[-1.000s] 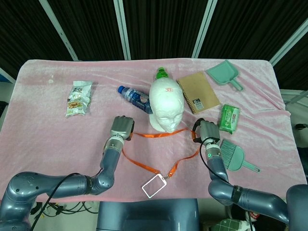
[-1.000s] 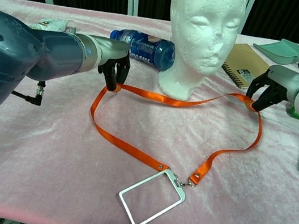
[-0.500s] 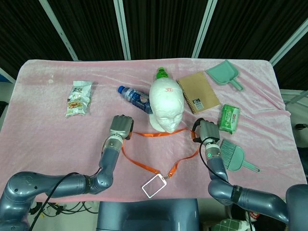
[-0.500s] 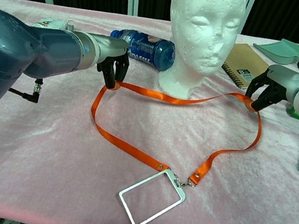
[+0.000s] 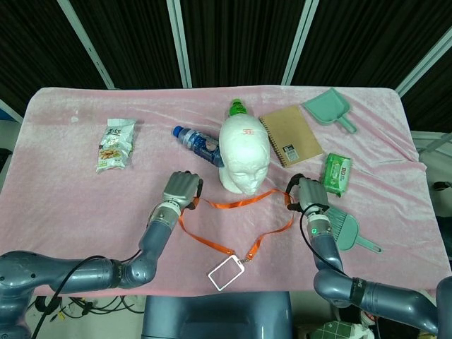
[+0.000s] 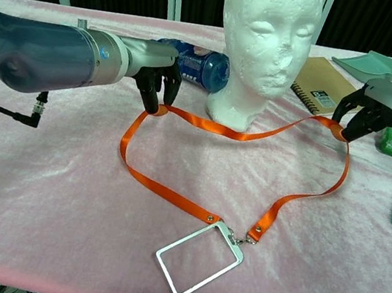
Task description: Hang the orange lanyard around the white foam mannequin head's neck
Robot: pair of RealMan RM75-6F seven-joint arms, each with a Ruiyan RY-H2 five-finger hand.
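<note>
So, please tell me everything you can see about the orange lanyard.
The orange lanyard is a flat ribbon, satin-like in look, forming one loop. The two strap ends meet at a small metal clip holding an empty rectangular badge frame, which lies flat on the pink cloth near the front edge. The left hand pinches one side and the right hand pinches the other, raising the far span in front of the white foam mannequin head, at its base. It is not yet around the neck.
</note>
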